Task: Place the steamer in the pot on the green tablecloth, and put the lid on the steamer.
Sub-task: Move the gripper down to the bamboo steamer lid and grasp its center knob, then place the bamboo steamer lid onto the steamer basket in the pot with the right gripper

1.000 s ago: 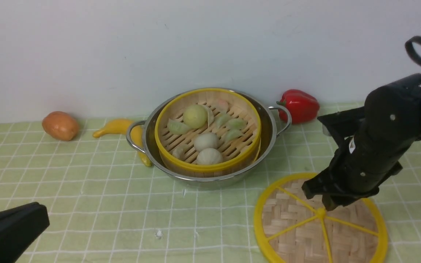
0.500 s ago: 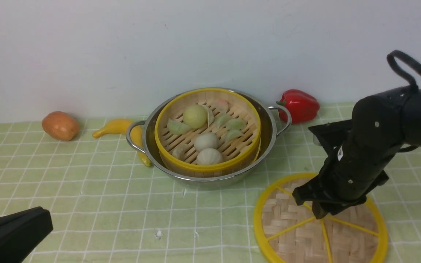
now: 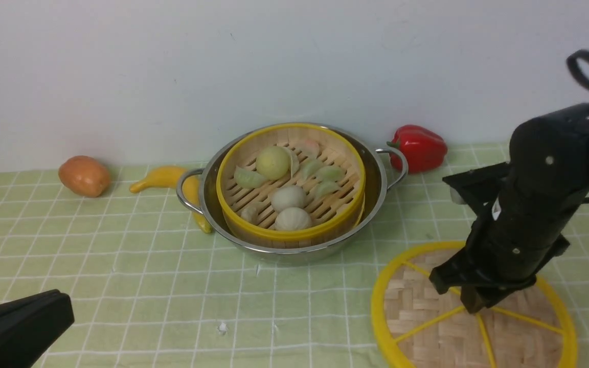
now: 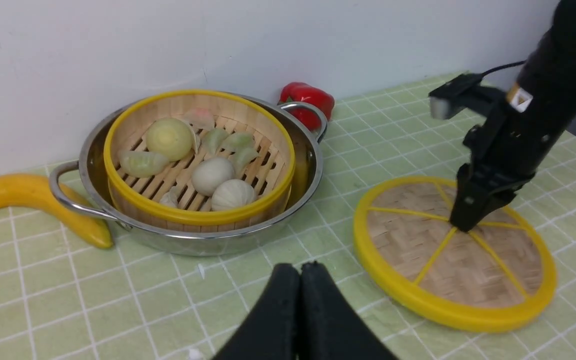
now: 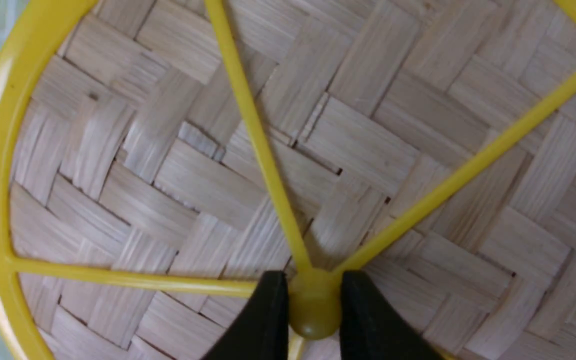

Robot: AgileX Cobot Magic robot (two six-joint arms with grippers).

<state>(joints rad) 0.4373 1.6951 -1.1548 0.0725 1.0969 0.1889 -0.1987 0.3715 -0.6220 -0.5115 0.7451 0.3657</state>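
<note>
Since the steamer (image 3: 289, 236) already sits inside the pot (image 3: 302, 254), near the middle of the cloth's (image 3: 120, 255) back edge, the front view shows only the lid (image 3: 422, 322) out of place. It lies toward the cloth's front right corner, well apart from the pot. The right gripper (image 3: 473, 305) comes down on its centre from above, the sensible place to take a flat disc whose edge lies on the cloth. The left gripper (image 3: 54, 314) is held up in the air at the front left corner, clear of the work. A pepper (image 3: 420, 147) and a banana (image 3: 164, 176) lie along the back edge, just beside the pot's handles.

From the left wrist view, the left gripper's fingers (image 4: 288, 300) are pressed together with nothing between them, so that arm looks idle. The steamer sits level within the pot's rim with a gap around it, its top open to receive the lid. Whether the lid rests flat on the cloth or is just off it, I cannot tell.

Seen from the right wrist view, the two black fingers (image 5: 268, 325) stand narrow, one at each side of the yellow knob (image 5: 313, 310) where the spokes meet, and both touch it. The claw is closed on the lid by its knob. I judge this a grip for lifting straight up and carrying across to the steamer. On so small and round a knob the disc may swing or slip.
</note>
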